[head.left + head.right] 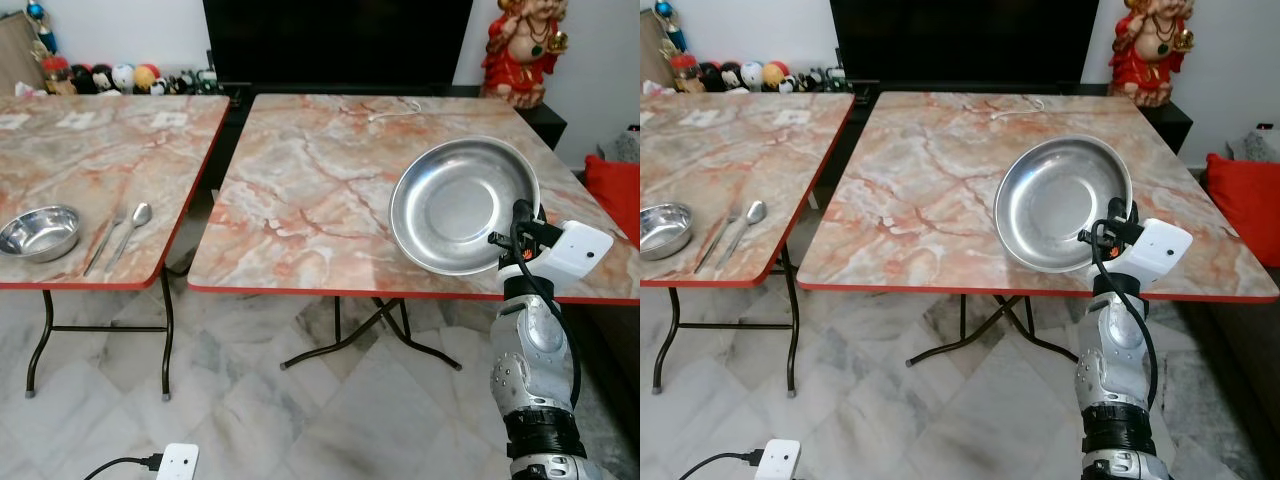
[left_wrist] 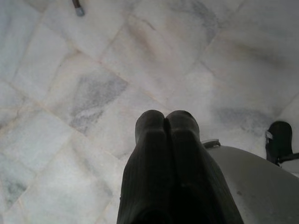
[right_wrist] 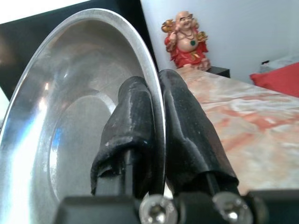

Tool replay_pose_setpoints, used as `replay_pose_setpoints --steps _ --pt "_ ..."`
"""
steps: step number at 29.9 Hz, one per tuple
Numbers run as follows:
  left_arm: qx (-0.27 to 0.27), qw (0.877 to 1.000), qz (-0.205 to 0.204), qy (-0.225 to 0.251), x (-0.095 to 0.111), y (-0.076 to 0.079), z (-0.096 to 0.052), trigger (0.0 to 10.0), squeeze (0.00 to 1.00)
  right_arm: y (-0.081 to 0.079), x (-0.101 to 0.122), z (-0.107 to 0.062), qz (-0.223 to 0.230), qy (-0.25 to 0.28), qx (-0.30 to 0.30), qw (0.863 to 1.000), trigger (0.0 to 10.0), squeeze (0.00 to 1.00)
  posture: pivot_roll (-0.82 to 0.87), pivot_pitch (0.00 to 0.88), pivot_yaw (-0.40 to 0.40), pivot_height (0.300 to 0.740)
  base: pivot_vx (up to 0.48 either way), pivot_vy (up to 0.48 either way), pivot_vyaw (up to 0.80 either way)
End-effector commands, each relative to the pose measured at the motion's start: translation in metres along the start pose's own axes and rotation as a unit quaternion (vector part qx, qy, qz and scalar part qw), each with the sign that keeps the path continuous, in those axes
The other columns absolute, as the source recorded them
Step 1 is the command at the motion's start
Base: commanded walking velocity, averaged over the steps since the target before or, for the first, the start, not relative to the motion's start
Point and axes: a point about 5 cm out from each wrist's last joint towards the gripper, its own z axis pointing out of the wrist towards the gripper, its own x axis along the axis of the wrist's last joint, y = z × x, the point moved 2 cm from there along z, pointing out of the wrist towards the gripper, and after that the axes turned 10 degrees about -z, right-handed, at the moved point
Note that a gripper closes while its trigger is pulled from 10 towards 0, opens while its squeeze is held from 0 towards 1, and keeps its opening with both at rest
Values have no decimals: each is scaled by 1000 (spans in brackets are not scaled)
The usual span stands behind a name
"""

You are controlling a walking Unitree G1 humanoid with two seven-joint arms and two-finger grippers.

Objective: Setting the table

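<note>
My right gripper (image 3: 156, 116) is clamped on the rim of the steel plate (image 1: 460, 200), one finger inside and one behind, holding it tilted above the near right part of the right-hand marble bench (image 1: 310, 190). My left gripper (image 2: 166, 126) hangs over the marble floor (image 2: 93, 70), fingers pressed together. A steel bowl (image 1: 40, 232), fork (image 1: 104, 243) and spoon (image 1: 133, 228) lie on the left bench (image 1: 110, 160).

Silver right arm (image 1: 528, 350), white wrist camera (image 1: 575, 250), black cable (image 1: 541, 290).
</note>
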Motion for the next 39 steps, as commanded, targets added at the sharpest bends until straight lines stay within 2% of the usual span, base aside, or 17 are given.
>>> replay_pose_setpoints --steps 1,12,19,20,24,28,30,34,39 --pt "4 1000 3 -7 -2 -5 -1 10000 0 -6 7 4 2 13 6 1000 10000 0 10 0 -24 740 364 0 0" --pt "2 1000 4 -9 -2 -4 0 10000 0 -4 4 3 0 7 -5 1000 10000 0 14 6 -26 740 281 0 0" --pt "2 1000 1 -10 -3 -5 -1 10000 0 13 -3 0 14 -15 -58 998 10000 0 13 15 -25 740 0 0 0" --pt "3 1000 3 -12 -4 -5 -1 10000 0 20 -7 -2 28 -30 -83 996 10000 0 15 17 -24 740 0 0 0" --pt "4 1000 2 -12 -4 -6 -1 10000 0 29 -13 -8 66 -47 -117 990 10000 0 13 19 -24 740 0 0 0" --pt "3 1000 6 -13 -4 -6 -1 10000 0 35 -15 -19 65 -61 -134 987 10000 0 11 24 -26 740 0 0 0" --pt "5 1000 8 -12 -4 -6 -1 10000 0 44 -20 -33 78 -85 -169 979 10000 0 8 25 -28 740 0 0 0" --pt "5 1000 11 -12 -4 -6 -1 10000 0 52 -25 -43 80 -105 -193 972 10000 0 2 25 -27 740 0 0 0" --pt "5 1000 12 -13 -4 -6 -1 10000 0 54 -28 -48 92 -117 -202 968 10000 0 0 26 -26 740 0 0 0"
